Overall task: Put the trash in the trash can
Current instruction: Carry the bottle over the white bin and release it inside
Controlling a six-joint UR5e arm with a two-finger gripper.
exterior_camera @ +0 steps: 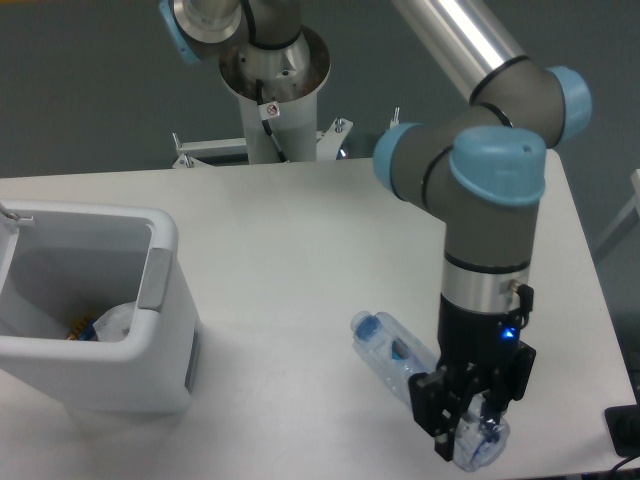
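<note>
The clear plastic bottle (393,349) with a blue cap hangs tilted near the table's front right, cap end pointing up-left. My gripper (467,430) points down and is shut on the bottle's base end, its black fingers (438,415) on either side of it. The white trash can (160,232) stands at the left edge of the table, open at the top, well left of the gripper. At its bottom lies a pale crumpled piece (114,322) that looks like the wrapper, beside small blue and orange bits.
The arm's base pedestal (272,85) rises behind the table's far edge. The table's right edge (585,260) runs close to the arm. A dark object (625,430) sits off the table at the lower right corner.
</note>
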